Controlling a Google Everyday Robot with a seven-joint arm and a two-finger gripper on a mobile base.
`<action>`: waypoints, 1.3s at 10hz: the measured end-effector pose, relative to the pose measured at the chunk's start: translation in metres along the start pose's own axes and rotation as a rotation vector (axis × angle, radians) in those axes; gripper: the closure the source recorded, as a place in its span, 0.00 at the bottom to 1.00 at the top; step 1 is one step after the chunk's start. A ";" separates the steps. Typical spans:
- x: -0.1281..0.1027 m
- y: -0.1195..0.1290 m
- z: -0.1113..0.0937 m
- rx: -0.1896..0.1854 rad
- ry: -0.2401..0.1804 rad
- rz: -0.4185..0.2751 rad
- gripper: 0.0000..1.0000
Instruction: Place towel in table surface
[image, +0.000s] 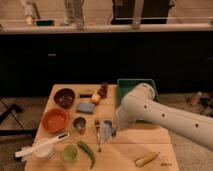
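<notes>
The towel (106, 131), a small wrinkly pale blue-grey cloth, hangs just over the table surface (134, 145) near its middle. My gripper (113, 128) sits at the end of the big white arm that reaches in from the right. It is shut on the towel's upper right side and is mostly hidden by the arm. Whether the cloth's lower edge touches the wood I cannot tell.
A green tray (128, 84) sits behind the arm. A flat blue pad (85, 107), metal cup (79, 124), orange bowl (55, 120) and dark bowl (64, 97) lie left. A utensil (97, 136), green pepper (86, 152) and yellow item (147, 159) lie in front.
</notes>
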 end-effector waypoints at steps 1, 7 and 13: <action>-0.004 0.006 0.009 0.004 -0.002 0.022 0.98; -0.010 0.014 0.052 -0.023 -0.021 0.130 0.98; -0.010 0.015 0.052 -0.024 -0.023 0.132 0.52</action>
